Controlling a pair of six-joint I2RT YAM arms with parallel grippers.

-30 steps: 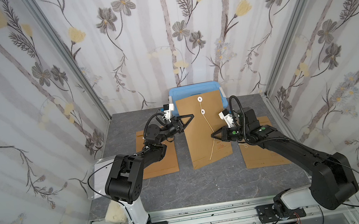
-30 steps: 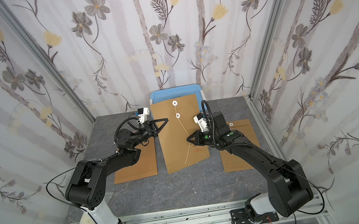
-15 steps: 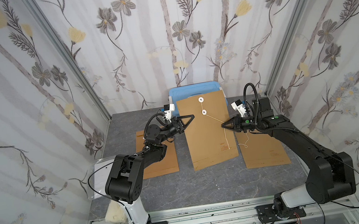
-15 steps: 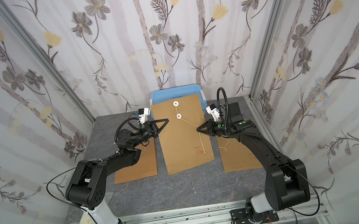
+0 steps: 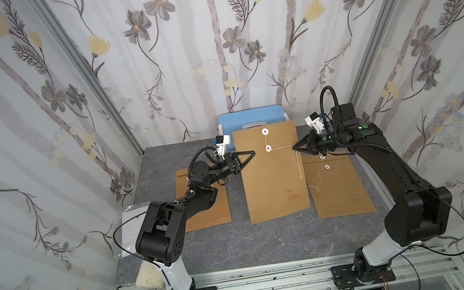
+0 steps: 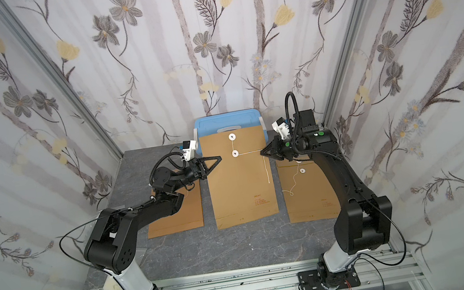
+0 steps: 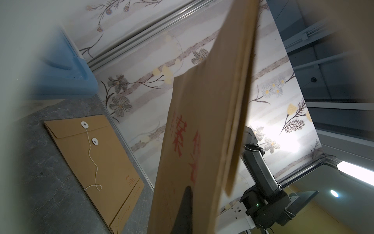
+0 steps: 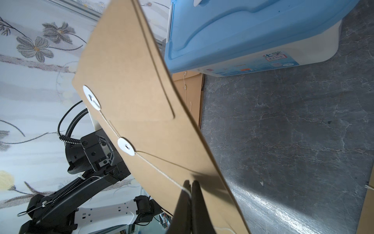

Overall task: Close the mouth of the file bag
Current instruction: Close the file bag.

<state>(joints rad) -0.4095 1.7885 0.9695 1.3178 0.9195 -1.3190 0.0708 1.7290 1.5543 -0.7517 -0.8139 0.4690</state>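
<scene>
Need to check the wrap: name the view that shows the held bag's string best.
Right wrist: the string runs close-up from the lower button to the shut right pincer. Both top views show it as a thin line. Left wrist shows only the other face of the bag.

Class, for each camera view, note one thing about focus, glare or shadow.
Left wrist view: blue box soft, lamp blown out white. Right wrist view: glare streaks the table beside the shadow of the file bag; string sharp. Both top views: even light, sharp.
</scene>
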